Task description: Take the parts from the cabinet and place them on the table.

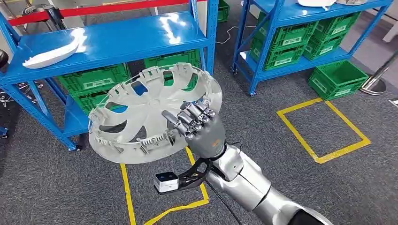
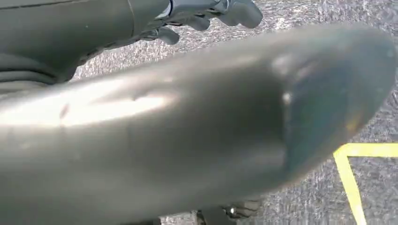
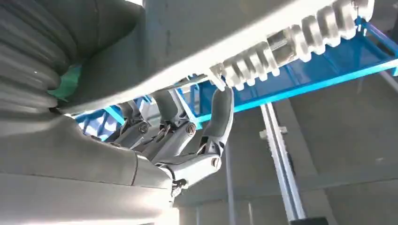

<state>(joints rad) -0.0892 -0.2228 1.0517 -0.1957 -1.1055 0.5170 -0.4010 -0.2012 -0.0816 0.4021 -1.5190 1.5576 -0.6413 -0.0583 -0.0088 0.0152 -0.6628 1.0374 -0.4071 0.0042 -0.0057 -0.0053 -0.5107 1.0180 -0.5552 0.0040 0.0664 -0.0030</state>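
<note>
The near blue shelf rack [image 1: 117, 44] is the thing to steer by. On the left end of its top shelf lies a white curved part [image 1: 51, 54], and under that shelf sit green crates [image 1: 94, 79]. In front of the rack, lifted off the floor and tilted, is a pale grey wheel cover [image 1: 150, 112], round with spoke-shaped openings and a toothed rim. The right robot hand [image 1: 199, 126] holds it at the rim on the side away from the rack, its fingers [image 1: 190, 117] curled over the edge. From the right wrist, the fingers [image 3: 220, 117] show hooked onto the toothed rim [image 3: 281, 47].

The left robot hand [image 2: 206, 11] appears at the edge of its own wrist view behind a big blurred grey shape; I cannot tell whether it is spread or closed.

Below the wheel cover, yellow tape [image 1: 126, 187] marks the grey carpet floor [image 1: 56, 187]. Further right of the rack stands a second blue rack [image 1: 300, 28] with more green crates, one green crate [image 1: 338, 77] on the floor beside it, and another yellow tape square [image 1: 324, 129].
</note>
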